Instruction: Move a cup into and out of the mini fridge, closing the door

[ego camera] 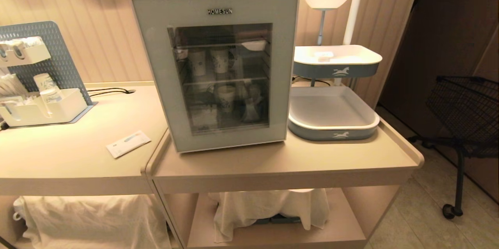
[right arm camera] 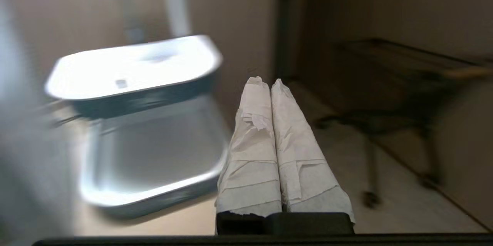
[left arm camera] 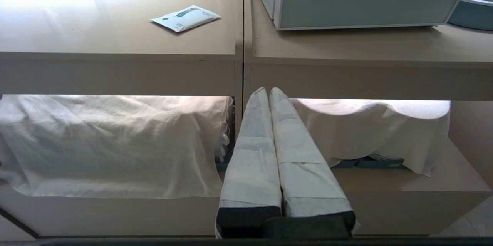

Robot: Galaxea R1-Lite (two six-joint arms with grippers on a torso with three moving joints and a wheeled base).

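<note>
We see the fridge (ego camera: 218,69) standing on the right-hand counter (ego camera: 273,163), set toward that counter's back and left, its base just short of the left edge where the two counters meet. Its door (ego camera: 156,66) is closed flat against the body, with HOMESUN lettered at the top of the pale frame. Through the dark glass we make out patterned paper cups (ego camera: 220,60) on the wire shelves and a shallow white bowl-like shape (ego camera: 254,45) near the top right (whether that is the cup we cannot tell). Just beside the fridge, at the counter's right back corner, stands a two-tier tray (ego camera: 331,128); the upper tier holds a small white item. A flat white packet (ego camera: 128,143) lies near the front right corner of the left counter (ego camera: 58,155), and a pegboard organiser (ego camera: 39,85) sits at that counter's back left. White cloth (ego camera: 269,206) drapes the lower shelves. Neither arm shows in the head view. Our left gripper (left arm camera: 268,90) hangs low before the counter fronts, its wrapped fingers (left arm camera: 254,153) pressed together and holding nothing. Our right gripper (right arm camera: 265,81) is off the counter's right end, near the tray, its fingers (right arm camera: 296,149) likewise pressed together and bare.
</note>
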